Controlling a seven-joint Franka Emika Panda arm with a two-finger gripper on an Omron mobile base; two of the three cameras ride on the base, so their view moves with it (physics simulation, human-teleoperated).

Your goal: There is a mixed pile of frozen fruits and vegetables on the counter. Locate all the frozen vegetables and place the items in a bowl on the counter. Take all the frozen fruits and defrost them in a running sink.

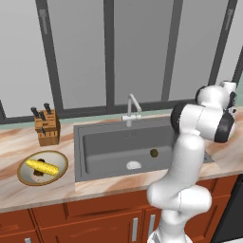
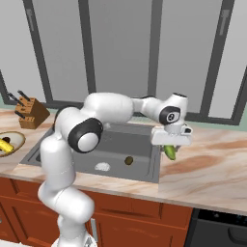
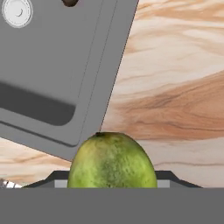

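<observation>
Evidently the yellow-green fruit point(image 3: 112, 159) is clamped between the closed fingers of the gripper point(image 2: 170, 150) and held above the counter point(image 2: 212, 169) just right of the sink point(image 2: 116, 149), so it can be dropped beside the brown ball point(image 2: 129, 160).

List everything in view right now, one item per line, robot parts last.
corn cob: 1, yellow, in the bowl
bowl: 1, cream with tan rim, counter left of sink
knife block: 1, wooden, behind the bowl
brown ball: 1, brown, in the sink
sink: 1, dark grey, set in counter
faucet: 1, silver, behind sink
counter: 1, beige marbled
green fruit: 1, yellow-green, held above counter right of sink
pincer: 1, shut on the green fruit
</observation>
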